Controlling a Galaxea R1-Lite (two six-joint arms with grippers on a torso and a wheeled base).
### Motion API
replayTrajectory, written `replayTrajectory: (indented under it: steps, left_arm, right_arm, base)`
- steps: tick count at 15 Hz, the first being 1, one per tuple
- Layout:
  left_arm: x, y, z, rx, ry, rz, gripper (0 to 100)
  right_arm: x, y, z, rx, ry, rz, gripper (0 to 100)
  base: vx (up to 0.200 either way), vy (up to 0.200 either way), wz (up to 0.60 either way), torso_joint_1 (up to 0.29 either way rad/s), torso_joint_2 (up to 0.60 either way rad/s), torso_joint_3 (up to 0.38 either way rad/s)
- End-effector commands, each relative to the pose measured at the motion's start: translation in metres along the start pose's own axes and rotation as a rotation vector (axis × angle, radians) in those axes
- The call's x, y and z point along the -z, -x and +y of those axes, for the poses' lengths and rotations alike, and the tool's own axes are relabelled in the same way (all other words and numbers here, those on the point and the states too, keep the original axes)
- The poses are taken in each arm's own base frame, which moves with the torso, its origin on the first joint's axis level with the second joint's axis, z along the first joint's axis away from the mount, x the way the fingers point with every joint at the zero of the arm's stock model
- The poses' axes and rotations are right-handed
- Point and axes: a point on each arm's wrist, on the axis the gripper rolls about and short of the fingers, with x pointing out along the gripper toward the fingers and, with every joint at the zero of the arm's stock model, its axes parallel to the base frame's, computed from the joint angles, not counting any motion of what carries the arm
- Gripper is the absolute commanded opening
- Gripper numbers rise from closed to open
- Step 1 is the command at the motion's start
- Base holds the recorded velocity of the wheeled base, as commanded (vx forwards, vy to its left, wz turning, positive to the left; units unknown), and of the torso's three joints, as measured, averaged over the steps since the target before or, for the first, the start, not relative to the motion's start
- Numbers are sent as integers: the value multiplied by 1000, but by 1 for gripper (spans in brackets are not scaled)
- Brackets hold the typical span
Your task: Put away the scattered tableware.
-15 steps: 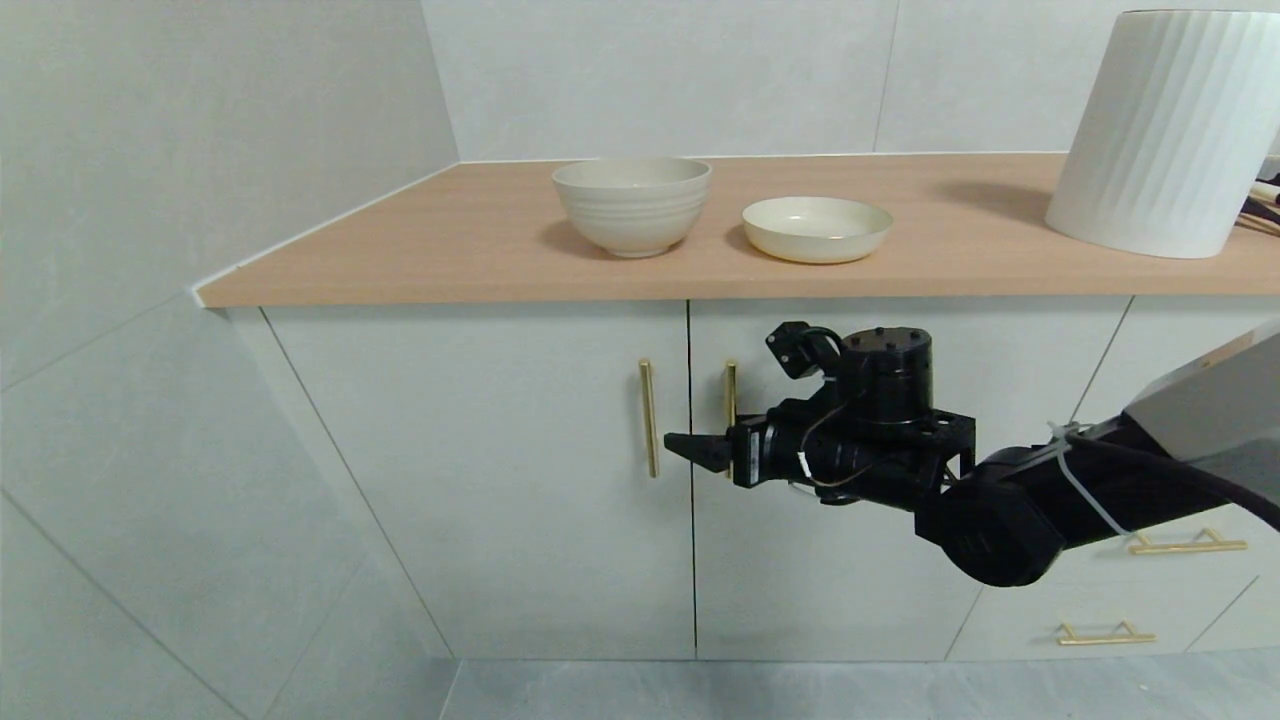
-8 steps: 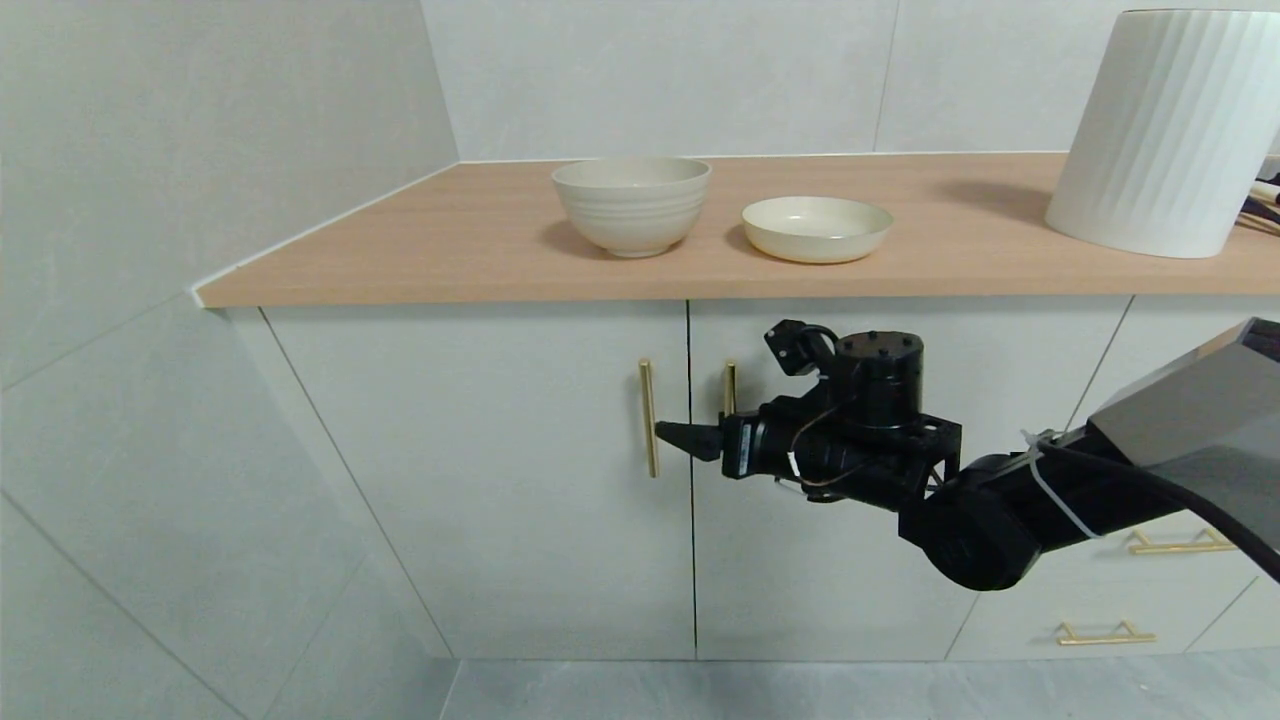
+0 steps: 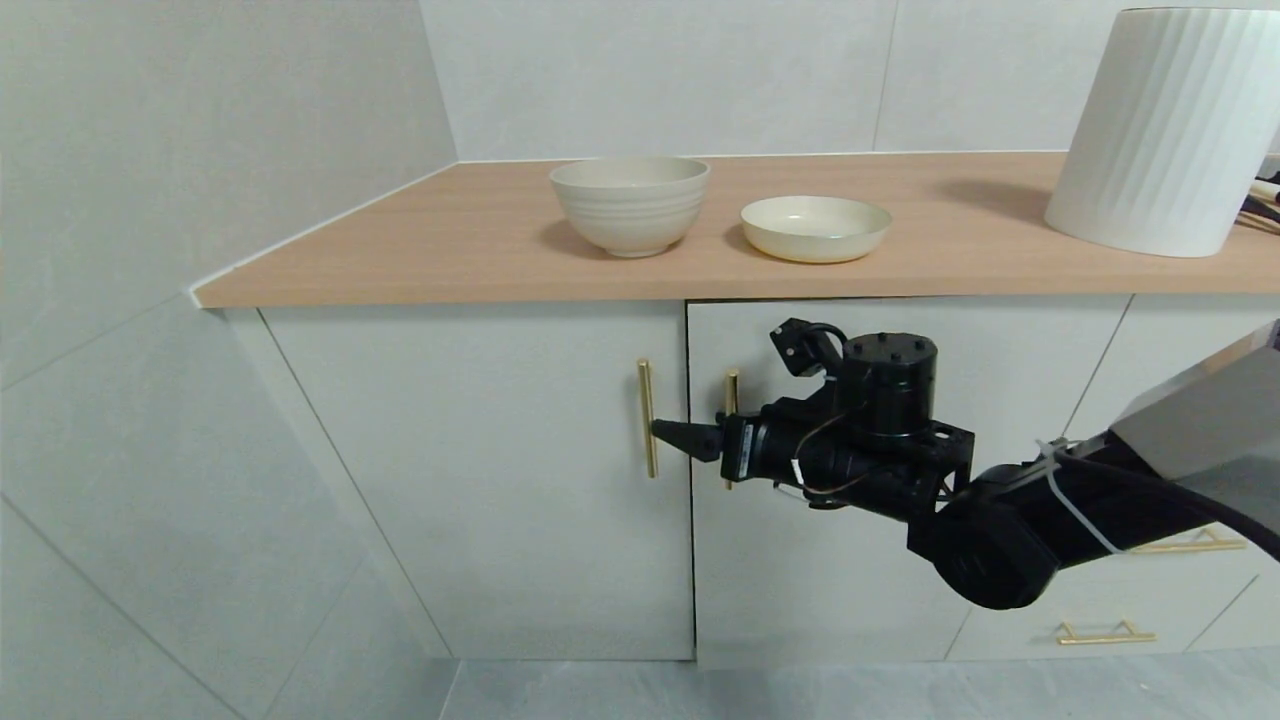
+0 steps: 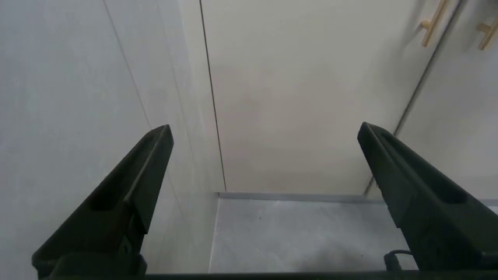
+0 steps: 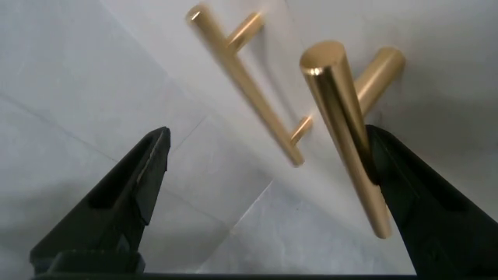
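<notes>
Two stiff, likely breakable pieces, a bowl (image 3: 630, 205) and a shallow dish (image 3: 816, 228), are set toward the surface's (image 3: 450, 250) front edge, probably best gripped by rims; the right end effector (image 5: 266, 144) is spread around a cabinet handle (image 5: 342, 132)

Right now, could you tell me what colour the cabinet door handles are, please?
The handles are shiny gold, like polished brass; the right wrist view shows them best.

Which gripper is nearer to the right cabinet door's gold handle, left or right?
Right. The right gripper sits open around the handle. The left gripper hangs low toward the floor, with the handle far off.
</notes>
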Motion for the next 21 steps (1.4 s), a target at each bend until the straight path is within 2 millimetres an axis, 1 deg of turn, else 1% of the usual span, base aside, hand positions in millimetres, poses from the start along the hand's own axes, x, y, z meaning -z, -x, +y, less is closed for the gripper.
replayTrajectory:
  steps: [1,4,6,7,8,9,14,15,16,17,18,19,20,21]
  left_arm:
    - [0,0,0,-1,0,1,100]
    - [0,0,0,-1,0,1,100]
    - [0,0,0,-1,2,1,100]
    - [0,0,0,-1,3,1,100]
    - [0,0,0,-4,3,1,100]
    - [0,0,0,-1,3,1,100]
    - [0,0,0,-1,-12,-2,100]
    - [-6,2,0,21,-18,-20,100]
    - [-25,7,-2,95,-18,-64,100]
    - [-46,9,-4,191,-13,-57,100]
    - [-70,6,-6,286,3,-14,100]
    - [-90,-3,-8,364,14,31,100]
    - [-104,-14,-9,408,22,72,100]
    - [-128,-41,-11,458,39,154,100]
  right_arm:
    - [-4,15,17,-43,6,5,100]
    - [-2,48,34,-140,5,62,100]
    - [-2,72,48,-179,8,76,100]
    - [2,83,52,-187,8,89,100]
    - [4,86,54,-191,8,95,100]
    - [10,95,59,-202,6,113,100]
    - [23,97,56,-204,-1,150,100]
    - [23,97,57,-208,-3,152,100]
    - [23,97,57,-210,-2,152,100]
    - [24,97,57,-211,-2,153,100]
    - [24,97,58,-213,-2,154,100]
    - [24,97,59,-215,-4,157,100]
    - [24,97,59,-216,-3,157,100]
    - [26,96,60,-219,-5,162,100]
  base:
    - [0,0,0,0,0,0]
    - [0,0,0,0,0,0]
    - [0,0,0,0,0,0]
    - [0,0,0,0,0,0]
    - [0,0,0,0,0,0]
    - [0,0,0,0,0,0]
    - [0,0,0,0,0,0]
    - [0,0,0,0,0,0]
    - [0,0,0,0,0,0]
    - [0,0,0,0,0,0]
    - [0,0,0,0,0,0]
    - [0,0,0,0,0,0]
    - [0,0,0,0,0,0]
    - [0,0,0,0,0,0]
